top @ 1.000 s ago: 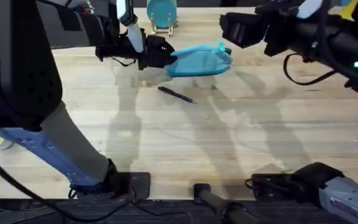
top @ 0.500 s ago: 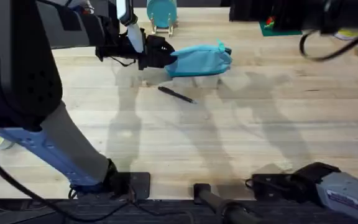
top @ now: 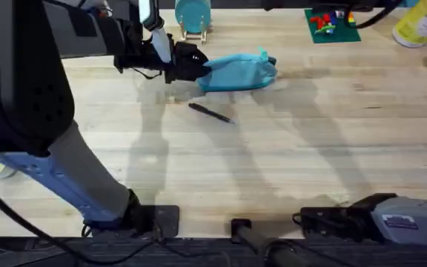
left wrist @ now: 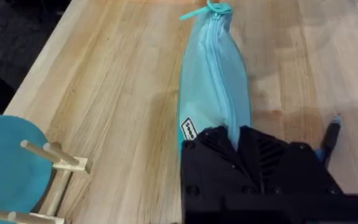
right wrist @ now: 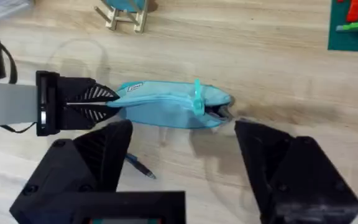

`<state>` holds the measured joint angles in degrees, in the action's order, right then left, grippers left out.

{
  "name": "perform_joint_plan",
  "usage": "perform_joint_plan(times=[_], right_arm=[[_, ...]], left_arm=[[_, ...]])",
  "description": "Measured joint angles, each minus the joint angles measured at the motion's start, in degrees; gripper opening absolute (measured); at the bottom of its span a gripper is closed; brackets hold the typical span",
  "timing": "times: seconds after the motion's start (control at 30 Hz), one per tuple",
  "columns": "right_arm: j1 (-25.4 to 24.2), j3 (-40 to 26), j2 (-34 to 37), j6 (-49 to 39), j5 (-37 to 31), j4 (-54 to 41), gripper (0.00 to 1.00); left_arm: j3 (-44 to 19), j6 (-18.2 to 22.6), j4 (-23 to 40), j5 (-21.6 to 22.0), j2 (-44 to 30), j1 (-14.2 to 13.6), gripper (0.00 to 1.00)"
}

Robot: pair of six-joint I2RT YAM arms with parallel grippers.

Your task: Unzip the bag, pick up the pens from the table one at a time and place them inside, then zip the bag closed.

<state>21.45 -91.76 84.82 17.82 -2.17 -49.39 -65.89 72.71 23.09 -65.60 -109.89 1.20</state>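
Overhead: the pale plank tabletop carries the bag near its far edge, long axis lying left-right, one pen just in front. The left tool clamps the bag's left end.

Left wrist: the zipper runs away from the camera.

Right wrist: the right tool gapes wide above the bag.

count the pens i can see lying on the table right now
1. One dark pen lies on the table just in front of the bag, apart from it. Any others may be inside the bag, which cannot be seen into.
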Motion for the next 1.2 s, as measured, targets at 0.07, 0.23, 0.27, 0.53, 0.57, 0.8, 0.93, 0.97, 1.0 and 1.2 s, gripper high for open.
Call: perform_joint_plan(times=[0.07, 0.23, 0.27, 0.53, 0.57, 0.8, 0.93, 0.97, 1.0, 1.2], right_arm=[[0.0, 0.0, 0.0, 0.0, 0.0, 0.0, 0.997], [0.0, 0.0, 0.4, 0.0, 0.0, -0.2, 0.997], [0.0, -0.1, 0.7, 0.0, 0.0, -0.2, 0.997], [0.0, -0.1, 5.9, 0.0, -0.2, -0.2, 0.997], [0.0, -0.1, 6.7, 0.0, -0.5, -0.2, 0.997], [0.0, -0.1, 14.4, 0.4, -2.8, 0.6, 0.998], [0.0, -0.1, 17.5, 1.1, -3.0, 1.7, 0.997], [0.0, -0.1, 18.3, 1.2, -3.0, 2.1, 0.997], [0.0, -0.1, 18.8, 1.3, -3.0, 2.4, 0.997], [0.0, -0.1, 21.4, 1.9, -3.0, 4.0, 0.997]], left_arm=[[0.0, 0.0, 0.0, 0.0, 0.0, 0.0, 0.042], [0.0, 0.0, 0.0, 0.0, 0.0, 0.0, 0.042], [0.0, 0.0, 0.0, 0.0, 0.0, 0.0, 0.042], [0.0, 0.0, 0.0, 0.0, 0.0, 0.0, 0.042], [0.0, 0.0, 0.0, 0.0, 0.0, 0.0, 0.042], [0.0, 0.0, 0.0, 0.0, 0.0, 0.0, 0.042], [0.0, 0.0, 0.0, 0.0, 0.0, 0.0, 0.042], [0.0, 0.0, 0.0, 0.0, 0.0, 0.0, 0.042], [0.0, 0.0, 0.0, 0.0, 0.0, 0.0, 0.042], [0.0, 0.0, 0.0, 0.0, 0.0, 0.0, 0.042]])
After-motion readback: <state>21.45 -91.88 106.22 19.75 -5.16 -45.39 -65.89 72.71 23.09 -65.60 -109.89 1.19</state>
